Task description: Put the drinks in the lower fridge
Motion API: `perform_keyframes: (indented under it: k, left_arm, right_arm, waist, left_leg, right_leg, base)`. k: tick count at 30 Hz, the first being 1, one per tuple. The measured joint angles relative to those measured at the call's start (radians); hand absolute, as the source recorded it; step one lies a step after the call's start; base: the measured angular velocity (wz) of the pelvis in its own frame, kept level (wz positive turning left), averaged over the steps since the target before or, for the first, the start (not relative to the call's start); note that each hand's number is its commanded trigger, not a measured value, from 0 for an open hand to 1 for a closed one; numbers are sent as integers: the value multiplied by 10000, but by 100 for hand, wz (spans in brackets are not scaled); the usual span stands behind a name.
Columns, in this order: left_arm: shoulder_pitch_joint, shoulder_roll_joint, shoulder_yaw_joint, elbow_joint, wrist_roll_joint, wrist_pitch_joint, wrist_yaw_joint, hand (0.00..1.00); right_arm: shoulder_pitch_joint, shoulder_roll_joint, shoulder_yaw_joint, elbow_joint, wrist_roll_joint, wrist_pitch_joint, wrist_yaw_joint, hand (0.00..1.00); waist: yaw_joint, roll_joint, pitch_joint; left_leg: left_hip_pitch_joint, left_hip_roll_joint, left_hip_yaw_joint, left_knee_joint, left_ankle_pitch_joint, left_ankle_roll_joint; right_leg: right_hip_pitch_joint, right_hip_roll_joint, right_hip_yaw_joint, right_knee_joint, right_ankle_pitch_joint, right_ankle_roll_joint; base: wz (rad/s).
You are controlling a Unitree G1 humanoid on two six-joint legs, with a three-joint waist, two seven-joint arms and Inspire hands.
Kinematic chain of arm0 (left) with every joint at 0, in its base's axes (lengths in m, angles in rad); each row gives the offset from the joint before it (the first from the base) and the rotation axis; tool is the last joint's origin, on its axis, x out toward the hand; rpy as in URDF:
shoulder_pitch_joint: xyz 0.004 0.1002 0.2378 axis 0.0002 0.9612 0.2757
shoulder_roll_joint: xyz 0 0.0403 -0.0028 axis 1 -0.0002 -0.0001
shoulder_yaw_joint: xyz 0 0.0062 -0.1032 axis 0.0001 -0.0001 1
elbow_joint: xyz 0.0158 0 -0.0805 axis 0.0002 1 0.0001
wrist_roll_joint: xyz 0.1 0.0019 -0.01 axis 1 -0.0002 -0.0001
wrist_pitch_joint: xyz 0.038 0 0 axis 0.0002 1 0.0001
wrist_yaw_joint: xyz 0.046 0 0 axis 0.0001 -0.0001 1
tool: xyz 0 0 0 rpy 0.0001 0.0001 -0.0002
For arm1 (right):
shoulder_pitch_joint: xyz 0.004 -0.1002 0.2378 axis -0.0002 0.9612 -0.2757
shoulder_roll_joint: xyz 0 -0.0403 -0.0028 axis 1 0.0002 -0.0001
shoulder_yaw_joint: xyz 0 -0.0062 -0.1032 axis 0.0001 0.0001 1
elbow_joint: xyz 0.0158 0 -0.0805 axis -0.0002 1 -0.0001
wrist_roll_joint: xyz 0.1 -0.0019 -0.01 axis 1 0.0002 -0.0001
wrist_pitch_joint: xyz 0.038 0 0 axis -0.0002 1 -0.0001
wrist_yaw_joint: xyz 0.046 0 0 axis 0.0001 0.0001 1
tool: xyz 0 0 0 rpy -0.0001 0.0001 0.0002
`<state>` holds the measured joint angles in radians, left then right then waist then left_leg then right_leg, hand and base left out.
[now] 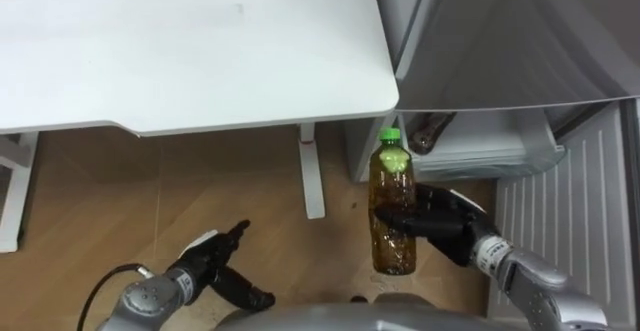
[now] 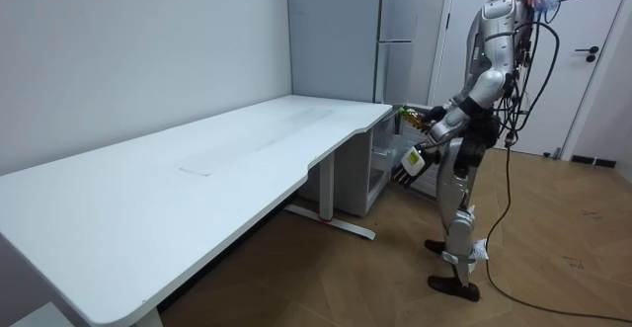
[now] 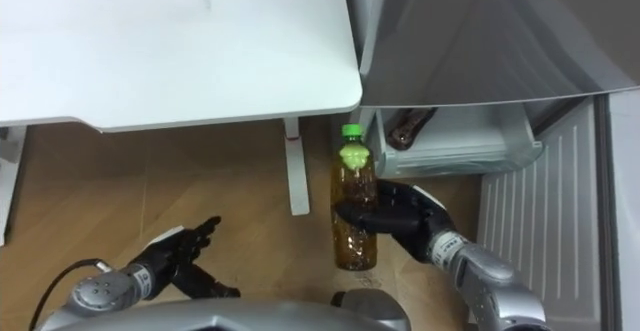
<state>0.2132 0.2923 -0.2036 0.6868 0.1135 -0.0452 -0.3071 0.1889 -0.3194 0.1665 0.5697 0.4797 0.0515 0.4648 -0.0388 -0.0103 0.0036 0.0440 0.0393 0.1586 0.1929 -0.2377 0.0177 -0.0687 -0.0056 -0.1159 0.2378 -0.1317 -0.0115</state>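
— Where's the drink?
— Centre frame: the right hand [image 1: 447, 227] has its fingers curled round an upright green-capped bottle [image 1: 392, 206] of amber drink, just beside the open lower fridge [image 1: 495, 159].
— The other hand?
— Lower left: the left hand [image 1: 212, 257] is empty, fingers loosely spread, below the white surface [image 1: 190, 41].

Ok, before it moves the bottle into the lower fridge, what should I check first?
1. Right hand fingers curled round the bottle: ok.
2. Bottle upright, green cap on: ok.
3. Lower fridge open in front: ok.
4. Free room inside for the bottle: cannot tell; a dark thing already lies there.
5. Left hand low, open, apart from the bottle: ok.
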Motion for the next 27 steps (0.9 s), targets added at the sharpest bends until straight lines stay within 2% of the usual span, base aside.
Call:
perform_keyframes:
  k: [4, 10, 15, 18, 20, 24, 25, 27]
  left_arm:
    - [175, 5, 299, 1, -4, 1, 128, 0]
    - [351, -12, 474, 29, -12, 5, 206, 0]
    - [359, -93, 897, 915, -536, -31, 266, 0]
    - [453, -190, 964, 1127, -1248, -31, 421, 0]
    - [477, -382, 1278, 1347, -1543, -16, 421, 0]
    - [468, -415, 1526, 1701, -2199, -13, 426, 0]
    - [495, -416, 1529, 1822, -2522, -12, 474, 0]
    - [532, -411, 1529, 2019, -2979, 29, 597, 0]
  right_arm:
    - [2, 40, -310, 210, 27, -99, -283, 100]
    - [44, 73, -401, 520, 384, -159, -525, 100]
    - [69, 340, -800, 882, 910, -160, -812, 100]
    - [67, 415, -819, 1217, 1604, -160, -1257, 100]
    - [43, 421, -893, 1271, 1946, -158, -1521, 100]
    - [-347, 488, -1369, 1927, 3084, -158, -1902, 100]
    - [-512, 502, -1524, 2112, 3762, -158, -2102, 100]
    - [-856, 517, -1660, 2466, 4885, -163, -2440, 100]
  waist:
    - [-140, -20, 9]
    - [-140, -68, 24]
    - [-89, -60, 15]
    - [-66, -44, 3]
    - [23, -11, -27]
    - [88, 7, -14]
    - [164, 46, 14]
    - [147, 67, 12]
  left_leg:
    - [23, -4, 20, -18, 0, 0]
    - [39, 4, 60, -44, 0, 0]
    - [4, 10, 46, -79, -2, -3]
    - [-14, 8, 25, -75, -1, -3]
    - [-81, -3, 21, -28, -1, -2]
    - [-148, -4, 26, 20, 1, -2]
    - [-190, -8, 15, 25, 1, -2]
    - [-358, -21, -16, 92, -1, 0]
  right_leg:
    - [-2, -2, 22, 0, -2, 3]
    - [-15, 17, 67, -15, -4, 1]
    - [-47, 27, 53, -59, -40, -17]
    - [-70, 15, -9, -100, -44, -13]
    - [-151, -78, -65, -37, -49, -6]
    - [-211, -121, -226, 33, -50, -5]
    - [-219, -126, -241, 28, -50, -5]
    - [-309, -144, -281, 32, -52, -8]
  base:
    - [0]
    - [-1]
    - [0]
    - [3]
    - [0]
    - [1]
    - [0]
    - [6]
